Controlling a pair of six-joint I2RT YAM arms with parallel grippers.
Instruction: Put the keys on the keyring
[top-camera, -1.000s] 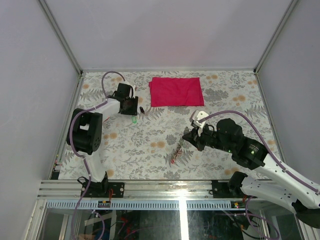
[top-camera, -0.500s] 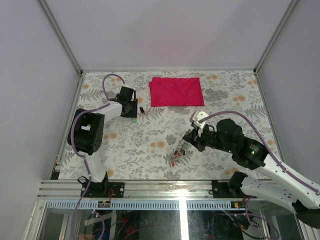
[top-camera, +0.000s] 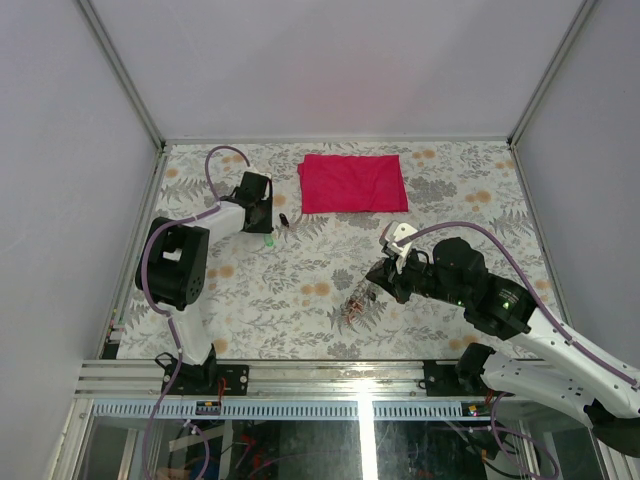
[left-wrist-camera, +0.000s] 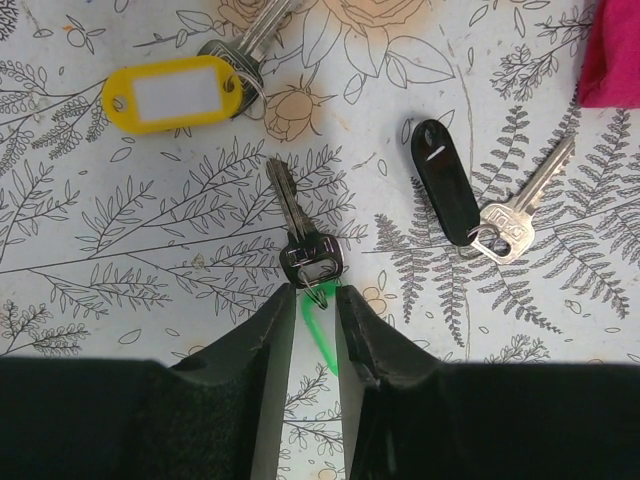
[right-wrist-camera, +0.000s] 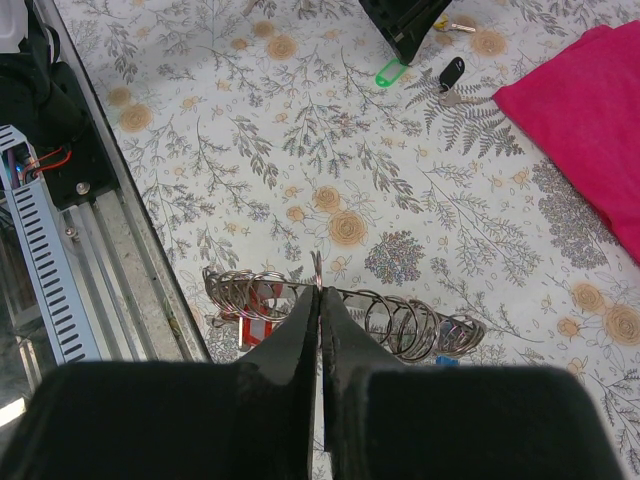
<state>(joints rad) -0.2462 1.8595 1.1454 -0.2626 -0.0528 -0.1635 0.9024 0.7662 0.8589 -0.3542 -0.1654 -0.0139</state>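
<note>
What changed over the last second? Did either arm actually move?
The left gripper swung a little toward the green-tagged key and now straddles its tag, slightly open. The keyring, a coil of metal rings pinched in the right gripper, turned slightly. The red cloth, black-tagged key and yellow-tagged key stayed put.
</note>
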